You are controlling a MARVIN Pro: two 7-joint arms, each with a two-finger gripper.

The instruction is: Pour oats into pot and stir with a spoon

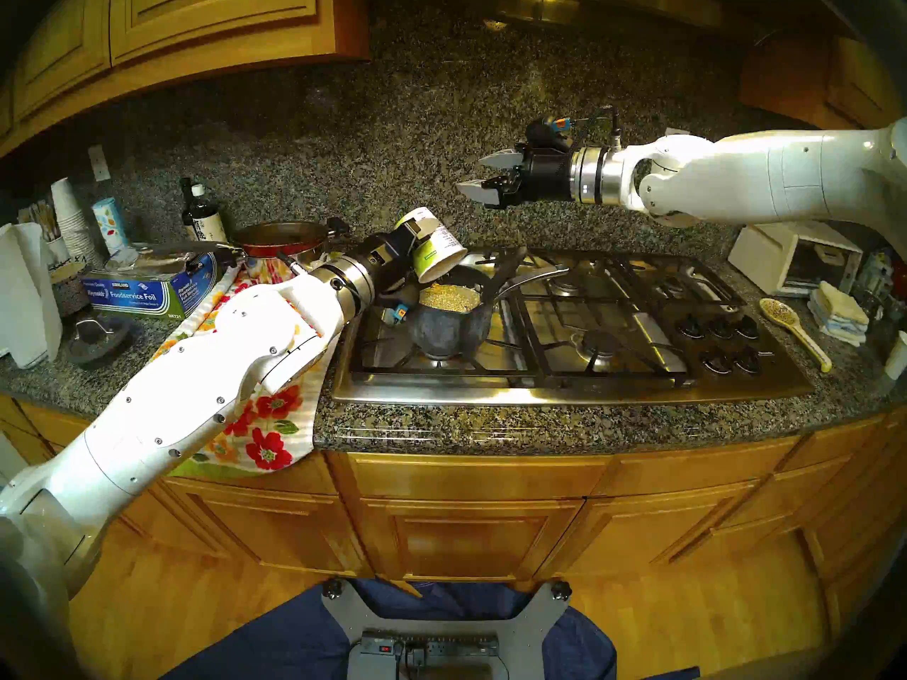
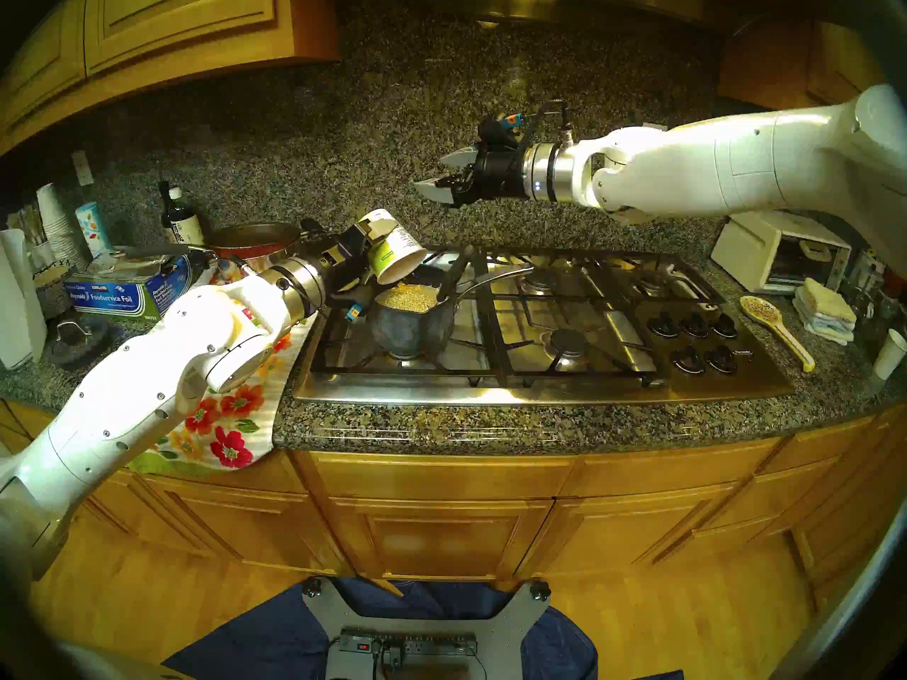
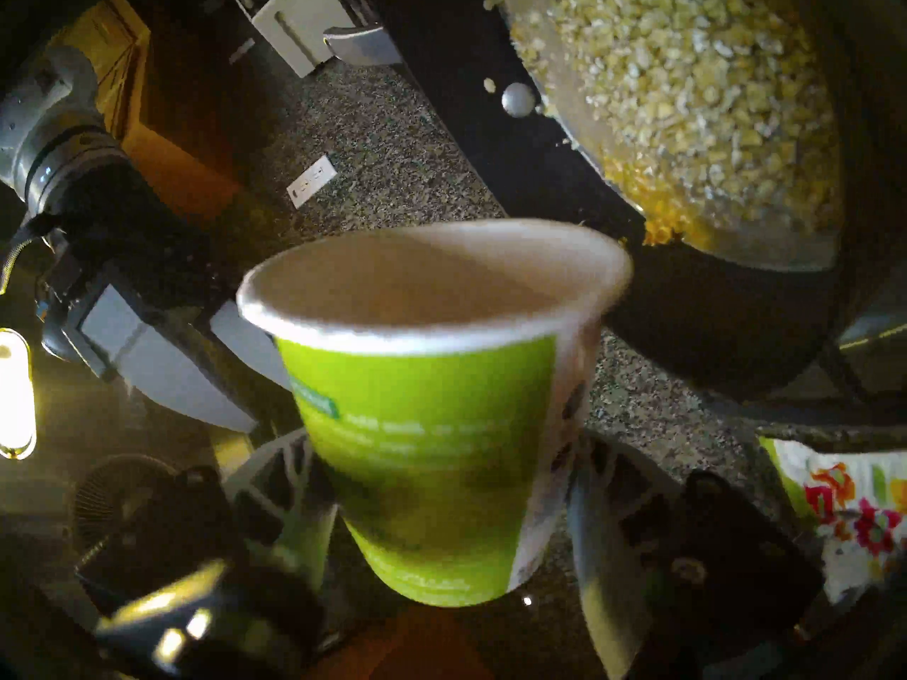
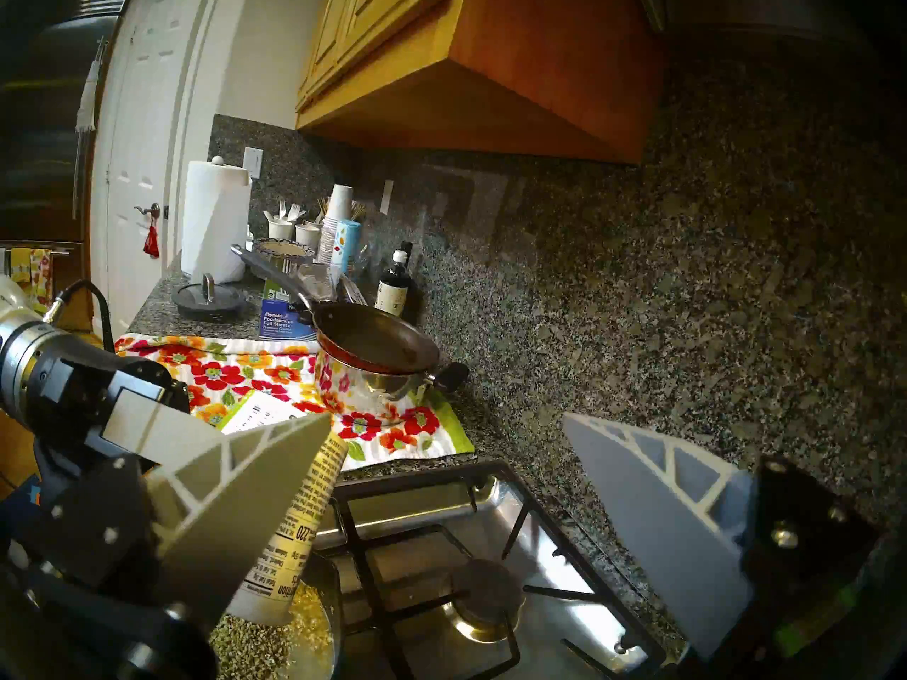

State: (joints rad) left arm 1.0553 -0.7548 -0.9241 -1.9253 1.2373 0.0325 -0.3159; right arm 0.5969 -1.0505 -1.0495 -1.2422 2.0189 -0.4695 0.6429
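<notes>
Head view, left eye: my left gripper (image 1: 414,245) is clamped on the paper cup (image 1: 437,245), tipped mouth-down over the pot (image 1: 449,321) on the front-left burner of the stove (image 1: 564,384); the oats (image 1: 449,297) already fill the pot near its rim. My right gripper (image 1: 483,176) hangs well above the stove, jaws apart and empty. The spoon (image 1: 505,267) stands in the pot, its dark handle leaning on the far rim — untouched by either hand. Head view, right eye: the same layout; the cream spoon (image 2: 773,325) lies on the counter, right of the knobs. Left wrist: the cup's inside looks bare, so I judge the pouring done. Right wrist: my open fingers (image 4: 662,517) frame the burner. What is left — putting the cup down, then stirring.
</notes>
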